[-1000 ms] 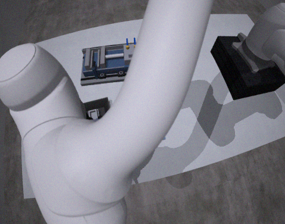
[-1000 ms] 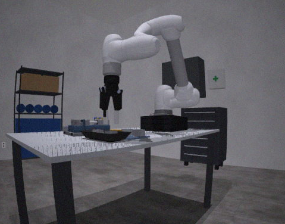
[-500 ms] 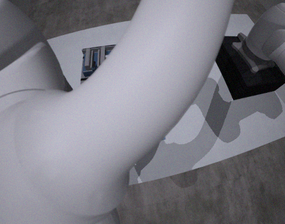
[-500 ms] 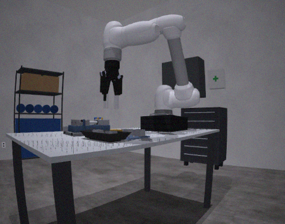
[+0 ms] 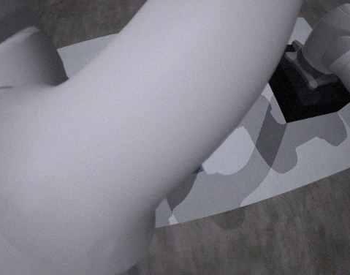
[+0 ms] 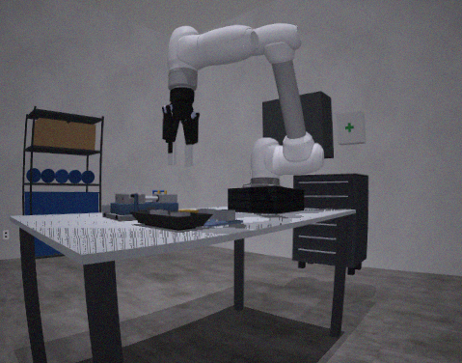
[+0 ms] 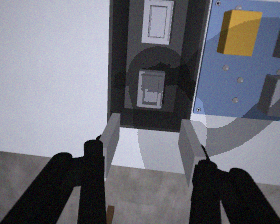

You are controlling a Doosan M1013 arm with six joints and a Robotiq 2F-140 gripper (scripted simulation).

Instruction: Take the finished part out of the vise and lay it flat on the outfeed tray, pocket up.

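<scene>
My gripper [image 7: 149, 128] hangs high above the table with its fingers apart and nothing between them; in the exterior view it [image 6: 179, 156] is well above the tray. The dark outfeed tray [image 7: 158, 65] lies below it. A grey part with a pocket facing up [image 7: 151, 89] lies flat on the tray floor. A lighter rectangular piece [image 7: 157, 21] lies further along the same tray. In the exterior view the tray [image 6: 173, 219] sits near the table's front, with the vise [image 6: 144, 205] behind it. The arm hides the tray and vise in the top view.
A blue plate [image 7: 246, 65] with a yellow block [image 7: 239, 32] lies right of the tray. The robot's black base [image 5: 310, 91] stands at the table's far side. A shelf rack [image 6: 62, 159] and a drawer cabinet [image 6: 332, 217] stand off the table.
</scene>
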